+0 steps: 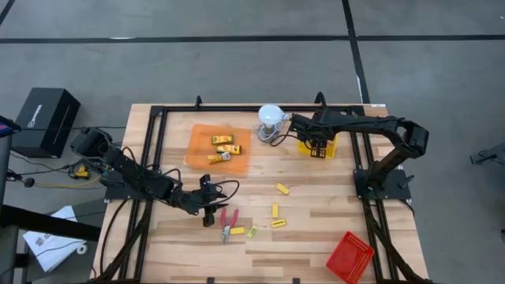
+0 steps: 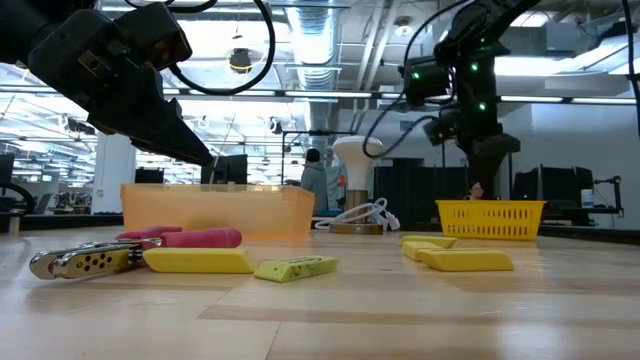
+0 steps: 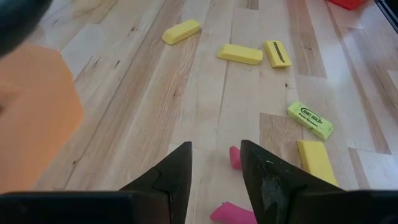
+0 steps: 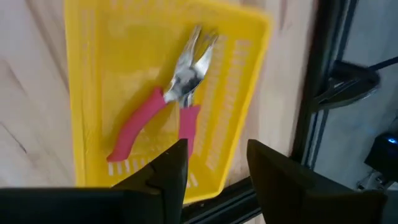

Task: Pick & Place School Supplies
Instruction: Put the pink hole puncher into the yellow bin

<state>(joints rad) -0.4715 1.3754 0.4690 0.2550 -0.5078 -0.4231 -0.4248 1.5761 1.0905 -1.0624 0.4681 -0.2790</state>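
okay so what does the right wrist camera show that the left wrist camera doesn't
Only the right wrist view shows the yellow tray with red-handled pliers lying inside it, below the open right hand. Only the left wrist view shows loose yellow blocks on the table, a lime packet, the orange tray's corner and red handles by the open left hand. Both show the wooden table.
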